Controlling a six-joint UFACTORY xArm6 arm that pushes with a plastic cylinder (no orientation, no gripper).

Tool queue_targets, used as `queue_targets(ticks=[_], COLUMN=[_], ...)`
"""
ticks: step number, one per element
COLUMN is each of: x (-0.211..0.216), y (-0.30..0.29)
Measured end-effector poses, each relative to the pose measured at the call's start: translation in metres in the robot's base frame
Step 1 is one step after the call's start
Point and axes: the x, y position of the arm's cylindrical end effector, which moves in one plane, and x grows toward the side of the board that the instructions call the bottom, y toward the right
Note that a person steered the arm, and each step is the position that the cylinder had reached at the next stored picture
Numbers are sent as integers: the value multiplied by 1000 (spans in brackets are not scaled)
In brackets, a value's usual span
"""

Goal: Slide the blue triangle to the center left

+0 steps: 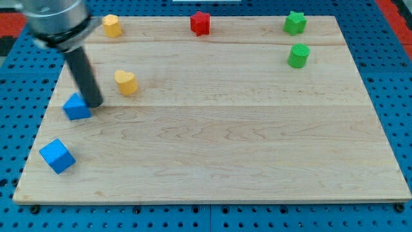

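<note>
1. Now you are looking at my tip (94, 103) pressing against the right side of the blue triangle (76, 108); no hand is fitted here, just a bare rod holding nothing.
2. That triangle is sitting by the board's (244, 161) left edge, about mid-height; the blue cube (56, 156) is lying below it, well apart.
3. Just right of the rod, the yellow heart (126, 82) is sitting near; whatever is behind the rod is staying hidden.
4. Up top, the yellow block (112, 25), red star (201, 22) and green star (295, 22) are lining the far edge; the green cylinder (298, 56) is sitting just below the green star.
</note>
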Motion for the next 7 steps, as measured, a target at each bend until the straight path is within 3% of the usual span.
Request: queue_targets(ticks=[1,2,3,5,6,7], x=[18,48,71,-18,3,26], y=[70,92,25,-7,50,6])
